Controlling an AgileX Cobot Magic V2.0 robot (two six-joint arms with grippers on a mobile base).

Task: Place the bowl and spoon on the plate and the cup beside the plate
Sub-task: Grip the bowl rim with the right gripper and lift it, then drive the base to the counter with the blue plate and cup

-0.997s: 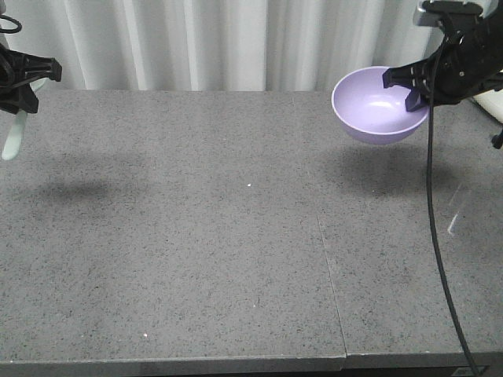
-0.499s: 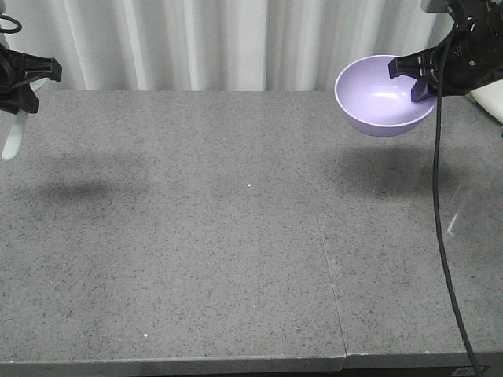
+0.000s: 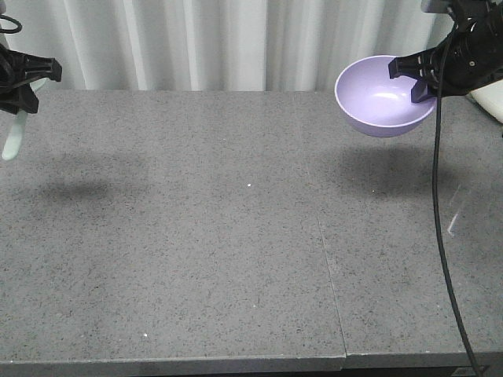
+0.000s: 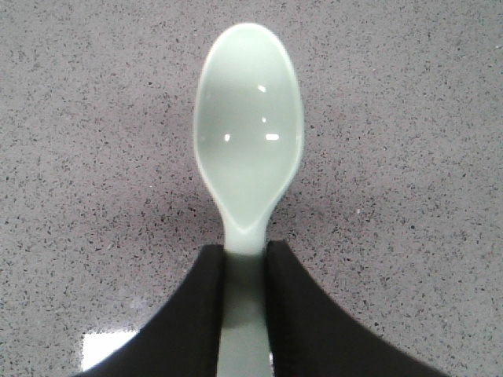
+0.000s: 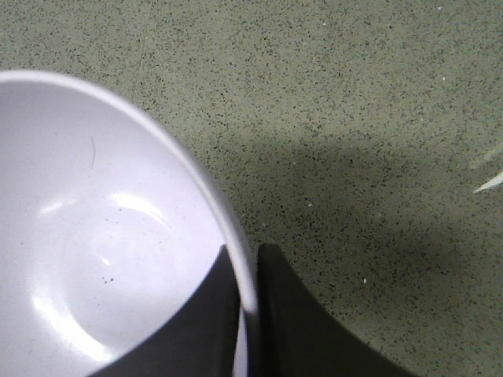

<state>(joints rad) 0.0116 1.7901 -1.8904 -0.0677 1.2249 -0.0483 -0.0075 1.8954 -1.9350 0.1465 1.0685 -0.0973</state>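
Indoor robot workspace; grey speckled stone-look tabletop (image 3: 196,236) in two slabs meeting at a seam (image 3: 330,267); white pleated curtain (image 3: 204,39) screening the rear; black cable (image 3: 438,236) hanging loose.

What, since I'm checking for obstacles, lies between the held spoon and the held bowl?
Nothing: the exterior front view shows only bare grey tabletop stretching between the spoon and the bowl, both held above it.

Lavender bowl (image 3: 377,102) aloft, tilted; mint spoon (image 4: 248,149) — handle pinched, midair
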